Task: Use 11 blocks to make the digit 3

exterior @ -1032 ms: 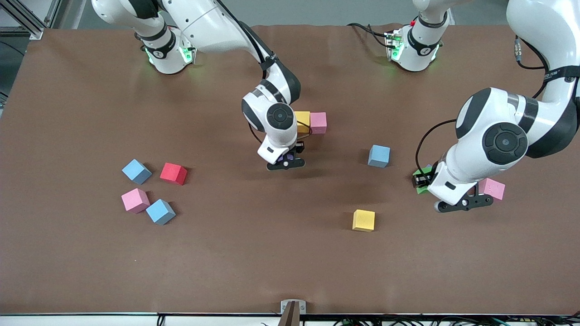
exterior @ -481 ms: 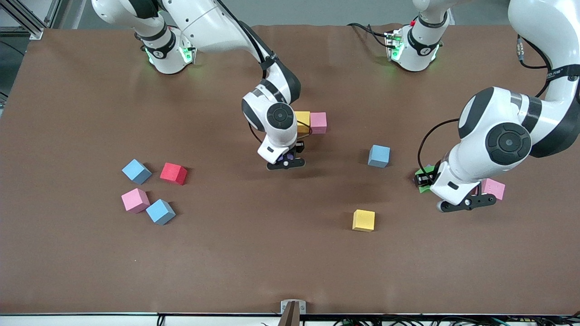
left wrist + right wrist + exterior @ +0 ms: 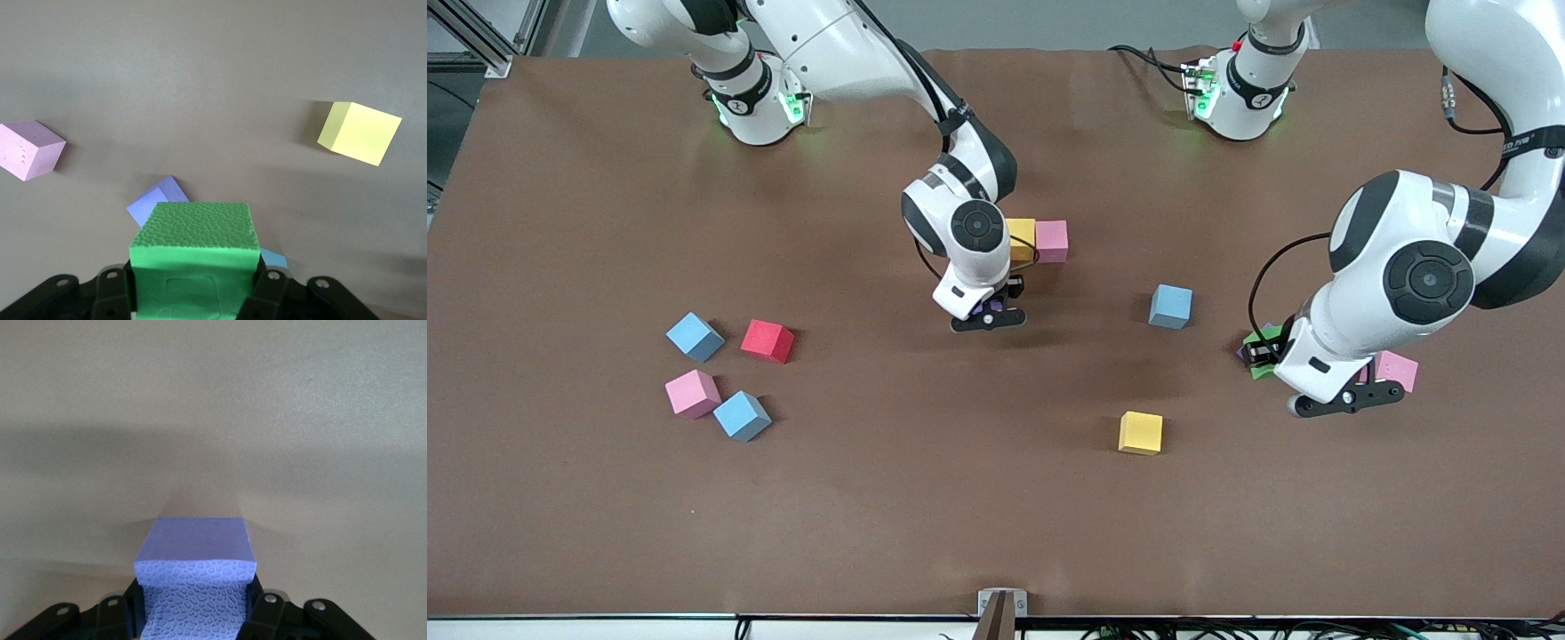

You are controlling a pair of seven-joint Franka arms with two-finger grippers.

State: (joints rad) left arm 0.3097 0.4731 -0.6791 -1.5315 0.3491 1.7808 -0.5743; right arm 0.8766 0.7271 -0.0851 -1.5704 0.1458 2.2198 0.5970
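Small matte cubes in plain colours, scattered on a brown table [image 3: 605, 533]; no digit 3 formed yet. Only a start visible: a yellow block [image 3: 1021, 238] touching a pink block [image 3: 1052, 241] near the table's middle.

Purple block [image 3: 195, 577] clamped between the jaws of the right gripper [image 3: 990, 313], low over the table just nearer the front camera than that yellow-pink pair. Green block [image 3: 195, 257] clamped in the left gripper [image 3: 1263, 351], lifted over a second purple block [image 3: 159, 200] at the left arm's end of the table, another pink block [image 3: 1395, 369] beside it.

Loose blocks: a light blue block [image 3: 1170, 306] and a second yellow block [image 3: 1140, 432] between the two grippers, the yellow one nearer the front camera. Toward the right arm's end, a cluster of a red block [image 3: 767, 340], a light blue cube [image 3: 695, 336], a pink cube [image 3: 692, 393] and a third light blue one [image 3: 742, 415], near one another, the last two almost touching.

Judging by the pebbled faces turned to the wrist cameras, probably foam: light, slightly soft, grippy rather than slippery, not fragile. Best taken across two opposite flat faces, jaws square to the sides, to avoid twisting. Likely to shift if nudged, so careful setting down flush against neighbours called for.
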